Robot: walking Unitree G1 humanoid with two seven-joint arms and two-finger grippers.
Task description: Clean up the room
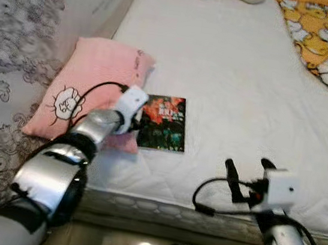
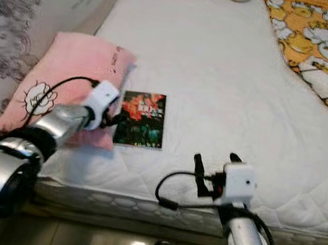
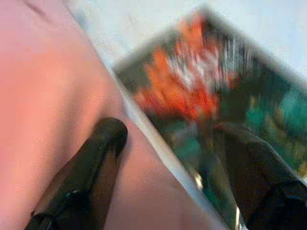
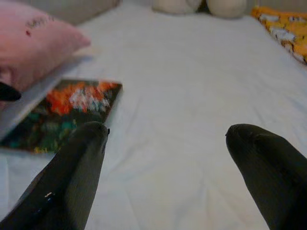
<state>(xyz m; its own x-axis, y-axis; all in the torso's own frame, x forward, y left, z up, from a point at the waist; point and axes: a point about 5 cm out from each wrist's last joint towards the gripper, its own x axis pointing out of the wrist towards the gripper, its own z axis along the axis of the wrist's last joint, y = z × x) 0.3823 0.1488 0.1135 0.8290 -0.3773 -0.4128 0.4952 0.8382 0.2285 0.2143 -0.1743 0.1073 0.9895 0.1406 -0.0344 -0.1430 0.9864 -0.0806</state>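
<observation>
Left end effector above the book's spine, fingers spread wide!
The book lies flat on the white bed, centre-left of frame, its left edge touching the pink pillow. One left finger hangs above the pillow, the other over the cover. Right end effector hovers lower right above the bed's edge, wide apart, holding nothing. Yellow blanket upper right.

We are viewing the bed from overhead | wrist cameras are looking close-up | all are sharing the book.
</observation>
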